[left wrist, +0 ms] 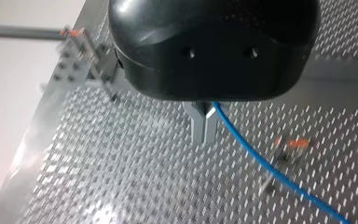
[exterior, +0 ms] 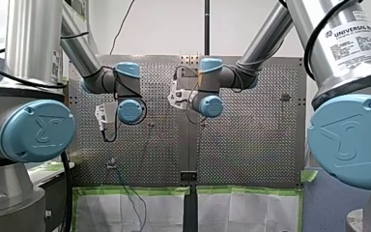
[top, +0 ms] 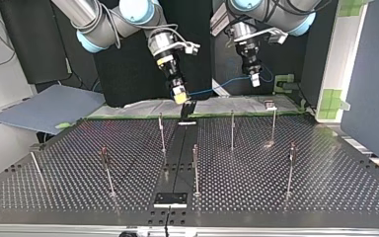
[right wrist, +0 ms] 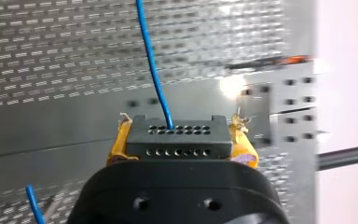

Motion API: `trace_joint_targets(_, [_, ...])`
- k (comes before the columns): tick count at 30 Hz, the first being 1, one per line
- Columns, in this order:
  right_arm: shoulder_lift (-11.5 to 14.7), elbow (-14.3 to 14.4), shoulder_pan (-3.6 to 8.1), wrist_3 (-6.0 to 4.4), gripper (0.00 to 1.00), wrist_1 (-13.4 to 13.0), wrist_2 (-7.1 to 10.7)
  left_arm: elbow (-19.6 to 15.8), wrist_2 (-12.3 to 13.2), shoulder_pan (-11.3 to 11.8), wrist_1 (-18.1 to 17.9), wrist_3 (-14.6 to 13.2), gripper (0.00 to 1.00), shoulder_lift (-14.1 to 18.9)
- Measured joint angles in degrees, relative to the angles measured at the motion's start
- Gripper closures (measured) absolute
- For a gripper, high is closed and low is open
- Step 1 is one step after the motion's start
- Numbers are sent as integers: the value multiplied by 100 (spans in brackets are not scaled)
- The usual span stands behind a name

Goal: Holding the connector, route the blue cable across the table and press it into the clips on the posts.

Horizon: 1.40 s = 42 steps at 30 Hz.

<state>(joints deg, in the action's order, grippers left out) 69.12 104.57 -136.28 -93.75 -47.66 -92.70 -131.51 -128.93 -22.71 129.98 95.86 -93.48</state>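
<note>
In the top view my right gripper [top: 180,95], with yellow pads, is shut on the black connector [top: 187,107] above the table's far edge, near the middle. The blue cable [top: 222,85] runs from it to my left gripper [top: 254,79], further right at the back. In the right wrist view the connector [right wrist: 177,142] sits between the yellow pads [right wrist: 117,142] and the cable [right wrist: 151,65] leaves its face. In the left wrist view my left gripper [left wrist: 204,139] has its thin metal fingers shut on the cable [left wrist: 279,175], which trails away over the perforated plate.
Several thin posts stand on the perforated table [top: 325,187], among them one post [top: 162,132] left of the centre rail, another [top: 232,129] right of it and a third [top: 273,123] further right. A black block [top: 170,199] sits at the near edge.
</note>
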Motion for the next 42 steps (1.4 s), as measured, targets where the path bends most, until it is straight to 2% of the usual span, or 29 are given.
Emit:
trace_joint_targets(4, [5, -201, -6, 23, 100, 38, 1, 20, -55, 206, 216, 111, 100, 218])
trace_joint_targets(10, [-142, -478, -23, 35, 100, 75, 12, 182, 69, 488, 526, 285, 100, 526])
trace_joint_targets(17, [-408, -807, -116, 52, 100, 235, 14, 457, 248, 607, 853, 430, 100, 851])
trace_joint_targets(22, [-475, -1029, -205, 71, 100, 417, 15, 582, 428, 665, 1092, 518, 100, 1077])
trace_joint_targets(27, [-500, -1276, -271, 70, 100, 541, 11, 716, 483, 751, 1244, 544, 100, 1135])
trace_joint_targets(35, [-512, -1679, -404, 70, 100, 850, -30, 1015, 510, 988, 1391, 473, 100, 1053])
trace_joint_targets(42, [-548, -2019, -480, 40, 100, 1031, -56, 1077, 783, 1314, 1407, 457, 100, 1070])
